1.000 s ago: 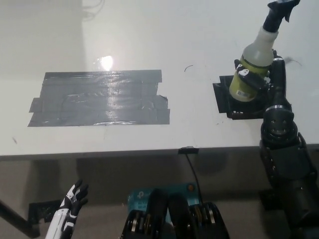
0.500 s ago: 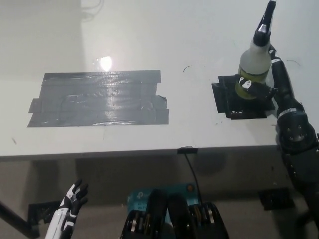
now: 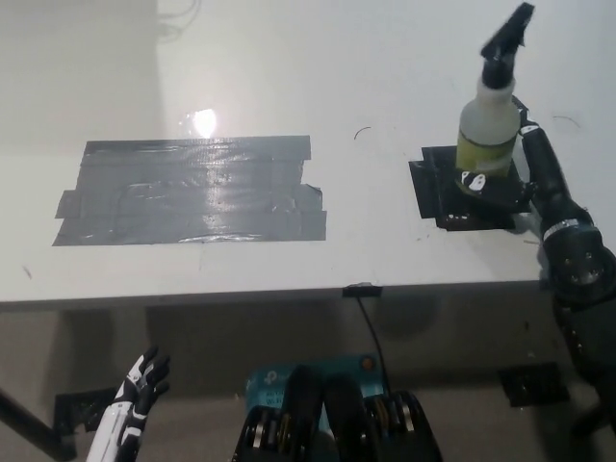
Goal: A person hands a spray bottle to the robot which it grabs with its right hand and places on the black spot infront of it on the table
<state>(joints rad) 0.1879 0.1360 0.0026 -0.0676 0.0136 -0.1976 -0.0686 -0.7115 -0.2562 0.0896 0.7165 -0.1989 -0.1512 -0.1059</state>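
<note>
White table point(image 3: 289, 58): right robot hand point(image 3: 500, 178) grasping upright spray bottle point(image 3: 486, 120) on black spot point(image 3: 438, 197).

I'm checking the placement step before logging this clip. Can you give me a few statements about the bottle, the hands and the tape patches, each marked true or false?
1. The spray bottle stands upright on the small black patch. True.
2. The white left hand is holding the bottle. False: it hangs below the table edge at the lower left, fingers apart, holding nothing.
3. The black right hand is at the base of the bottle. True, though whether it grips cannot be told.
4. The bottle sits on the large grey tape patch. False: that patch is bare, well to the left of the bottle.
5. The bottle's nozzle is white. False: the spray head is black.
</note>
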